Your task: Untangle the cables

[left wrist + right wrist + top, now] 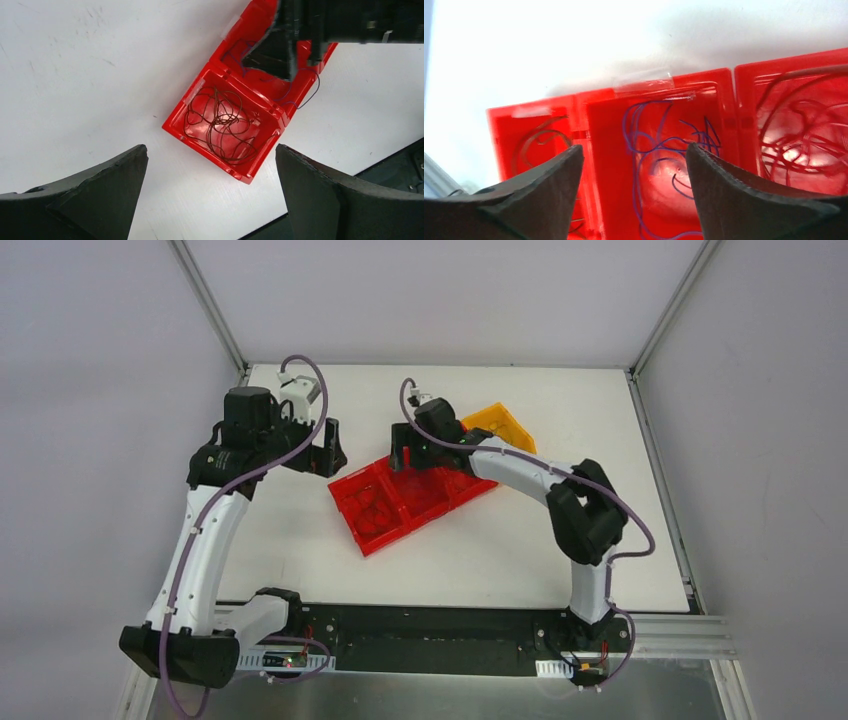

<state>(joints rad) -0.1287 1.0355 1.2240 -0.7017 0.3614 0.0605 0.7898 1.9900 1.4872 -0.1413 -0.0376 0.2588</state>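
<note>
On the tabletop [300, 550]: three red bins [400, 530] joined in a row, lying askew between the arms, with an orange bin [497, 425] touching the far end.
End bin [187, 97], nearest the left arm: brown wires [220, 125], a loose clump of overlapping loops covering most of its floor.
Middle bin [704, 87]: blue wires [659, 145], fewer and more open. In the left wrist view one blue loop spills over the wall onto the tabletop.
Third bin [494, 140], by the orange one: red wires, curled.
Orange bin: contents not visible.
Right hand [634, 146]: low over the middle bin, fingers parted, nothing between them; the blue wires lie below the gap.
Left hand [211, 147]: spread fully wide, holding nothing, hovering above the tabletop with the brown clump in view between its fingers.
Handling: the wires look nearly weightless, limp yet slightly springy, so they hold their curls. They are likely slick and thin enough to slip from blunt fingers, and a hard tug could cinch a knot.
Where to grip: probably an outer loop or free end standing off the bin floor, pinched squarely across. The blue loop outside the wall looks the easiest take.
Risk: lifting one strand may drag the clump, or the light bins, along.
</note>
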